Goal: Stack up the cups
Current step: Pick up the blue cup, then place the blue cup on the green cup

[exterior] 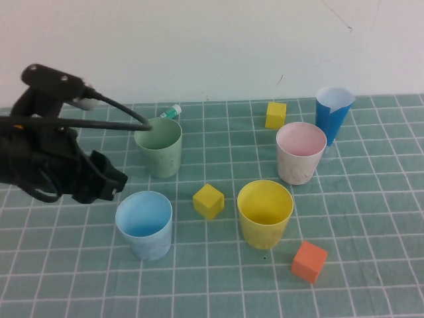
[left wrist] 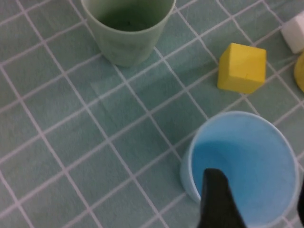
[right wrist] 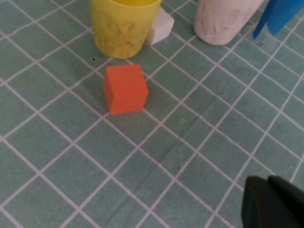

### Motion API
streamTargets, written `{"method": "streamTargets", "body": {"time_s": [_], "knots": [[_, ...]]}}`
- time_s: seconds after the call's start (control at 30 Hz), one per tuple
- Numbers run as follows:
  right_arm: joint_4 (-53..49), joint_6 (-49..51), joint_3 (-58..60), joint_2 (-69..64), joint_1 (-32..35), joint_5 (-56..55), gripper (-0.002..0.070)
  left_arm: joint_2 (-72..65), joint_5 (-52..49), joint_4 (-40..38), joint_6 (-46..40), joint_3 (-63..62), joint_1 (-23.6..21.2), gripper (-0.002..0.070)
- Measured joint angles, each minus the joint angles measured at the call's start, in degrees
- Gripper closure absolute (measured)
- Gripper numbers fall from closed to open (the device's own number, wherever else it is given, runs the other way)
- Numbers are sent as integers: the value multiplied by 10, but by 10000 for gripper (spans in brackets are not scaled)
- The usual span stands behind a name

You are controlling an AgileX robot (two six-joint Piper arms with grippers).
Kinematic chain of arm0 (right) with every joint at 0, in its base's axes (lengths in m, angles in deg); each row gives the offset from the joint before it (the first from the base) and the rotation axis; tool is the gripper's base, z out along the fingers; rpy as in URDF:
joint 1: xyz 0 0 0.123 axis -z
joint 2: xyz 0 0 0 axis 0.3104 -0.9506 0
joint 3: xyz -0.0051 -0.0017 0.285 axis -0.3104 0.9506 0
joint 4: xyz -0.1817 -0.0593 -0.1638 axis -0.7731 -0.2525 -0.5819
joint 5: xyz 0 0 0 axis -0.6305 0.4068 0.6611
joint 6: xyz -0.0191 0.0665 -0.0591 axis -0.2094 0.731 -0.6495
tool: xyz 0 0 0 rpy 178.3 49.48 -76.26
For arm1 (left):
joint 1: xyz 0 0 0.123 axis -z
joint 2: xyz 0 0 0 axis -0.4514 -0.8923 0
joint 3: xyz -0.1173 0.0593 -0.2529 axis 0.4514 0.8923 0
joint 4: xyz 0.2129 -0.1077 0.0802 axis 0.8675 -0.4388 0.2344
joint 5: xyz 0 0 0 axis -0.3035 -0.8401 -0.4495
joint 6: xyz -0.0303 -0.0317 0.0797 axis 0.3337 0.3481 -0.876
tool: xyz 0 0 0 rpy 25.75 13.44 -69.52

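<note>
Four cups stand apart and upright on the green grid mat: sage green (exterior: 159,146) at the back left, light blue (exterior: 144,224) at the front left, yellow (exterior: 265,212) at front centre, pink (exterior: 301,152) at the back right. My left gripper (exterior: 114,183) hovers just left of and above the light blue cup. In the left wrist view it (left wrist: 256,204) is open, with one finger (left wrist: 216,202) over the light blue cup's (left wrist: 247,156) mouth; the green cup (left wrist: 127,28) lies beyond. My right gripper (right wrist: 273,202) is shut and empty over bare mat, short of the yellow (right wrist: 124,26) and pink (right wrist: 223,21) cups.
A tall dark blue cone (exterior: 333,114) stands behind the pink cup. Yellow cubes lie at mat centre (exterior: 209,201) and at the back (exterior: 275,114), and an orange cube (exterior: 309,260) at the front right. A small white cube (right wrist: 160,27) sits by the yellow cup. A small bottle (exterior: 172,111) lies behind the green cup.
</note>
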Motion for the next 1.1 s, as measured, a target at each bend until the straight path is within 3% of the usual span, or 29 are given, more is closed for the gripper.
{"method": "streamTargets", "body": {"time_s": [0.1,0.17,0.33,0.43,0.57,0.63,0.8,1.1], "knots": [[1,-1,0,0,0,0,678,-46,36,25,-13,-6,18,214],[5,-1,4,0,0,-4,678,-76,47,41,-18,-8,26,172],[22,-12,7,0,0,-11,678,-147,63,74,-19,-8,35,176],[23,-13,7,0,0,-17,678,-175,72,75,-15,-11,35,265],[25,-17,7,-1,0,-19,678,-197,36,78,20,-42,35,564],[25,-18,7,-1,0,-20,678,-198,13,82,35,-70,36,619],[25,-21,7,-1,0,-22,678,-198,-56,88,74,-190,36,662],[25,-22,7,-1,0,-23,678,-240,-54,123,127,-386,36,663]]}}
